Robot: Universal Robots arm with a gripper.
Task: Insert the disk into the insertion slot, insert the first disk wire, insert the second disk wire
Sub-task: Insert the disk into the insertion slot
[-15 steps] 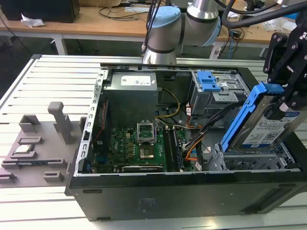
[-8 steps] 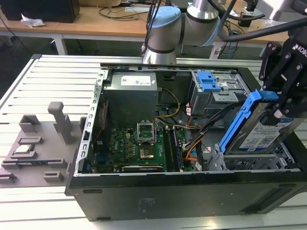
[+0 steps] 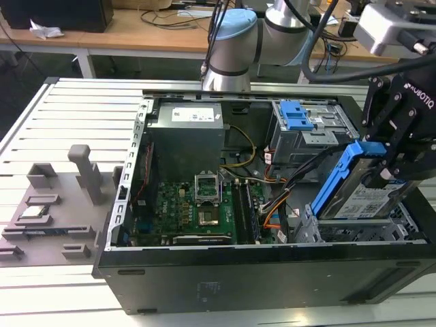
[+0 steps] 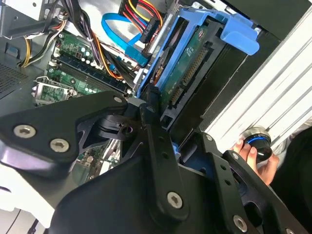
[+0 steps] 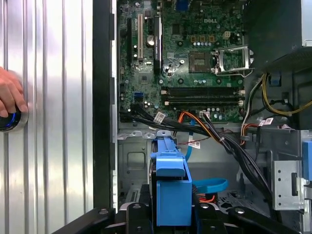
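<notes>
Above insertion slot [image 3: 327, 234]: gripper [image 3: 388, 169] clamps tilted blue-framed disk [image 3: 357, 197].

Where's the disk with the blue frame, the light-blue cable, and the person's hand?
disk [image 3: 361, 201], exterior view, on its pale labelled face.
light-blue cable [image 5: 212, 185], first wrist view, on the middle of its flat loop.
hand [image 5: 9, 93], first wrist view, on the middle of the hand.
</notes>
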